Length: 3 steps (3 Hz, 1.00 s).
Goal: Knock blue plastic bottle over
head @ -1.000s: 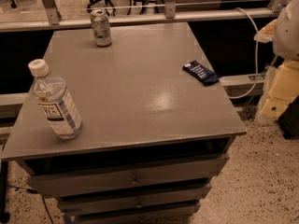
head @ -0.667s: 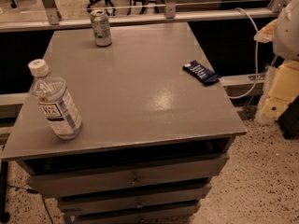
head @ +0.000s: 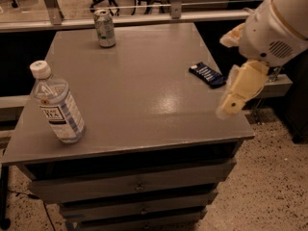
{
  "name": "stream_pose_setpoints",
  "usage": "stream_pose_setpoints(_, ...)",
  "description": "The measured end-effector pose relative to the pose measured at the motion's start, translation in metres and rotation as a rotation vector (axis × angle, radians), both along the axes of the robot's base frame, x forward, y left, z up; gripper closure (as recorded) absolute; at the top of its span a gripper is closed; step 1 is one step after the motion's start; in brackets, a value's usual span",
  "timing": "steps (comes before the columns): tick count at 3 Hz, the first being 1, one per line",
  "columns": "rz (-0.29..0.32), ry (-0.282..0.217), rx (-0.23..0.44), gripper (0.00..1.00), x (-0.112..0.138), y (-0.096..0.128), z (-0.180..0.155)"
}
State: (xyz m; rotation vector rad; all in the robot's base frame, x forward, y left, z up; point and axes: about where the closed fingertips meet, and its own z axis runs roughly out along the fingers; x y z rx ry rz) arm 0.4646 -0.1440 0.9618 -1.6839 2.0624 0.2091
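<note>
Bottle: the blue plastic bottle (head: 57,105) stands upright by the front-left corner of the tabletop (head: 144,100), cap on, with nothing touching it.
Gripper: the gripper (head: 238,93) hangs over the right edge, near the front-right corner and well apart from the bottle. I see nothing in it, and it is open.
Wrapper: a small dark wrapper (head: 207,74) lies flat near the right edge, just behind the gripper.
Can: a drink can (head: 104,28) stands near the back edge, left of the middle.
Risk, path: a low sweep across the top could drag the wrapper along.
Risk, push: the bottle is so close to the front-left corner that a hard shove towards it might send the bottle rolling off the table. A low nudge may only slide it.
</note>
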Motion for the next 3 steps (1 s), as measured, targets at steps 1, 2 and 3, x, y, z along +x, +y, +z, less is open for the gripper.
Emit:
stream_pose_setpoints(1,0.120,0.005,0.213,0.00,0.019,0.080,-0.010)
stream_pose_setpoints(2,0.223,0.011,0.407,0.00,0.030,0.155,-0.016)
stream_pose_setpoints(3,0.297,0.011,0.589,0.00,0.031,0.220,-0.021)
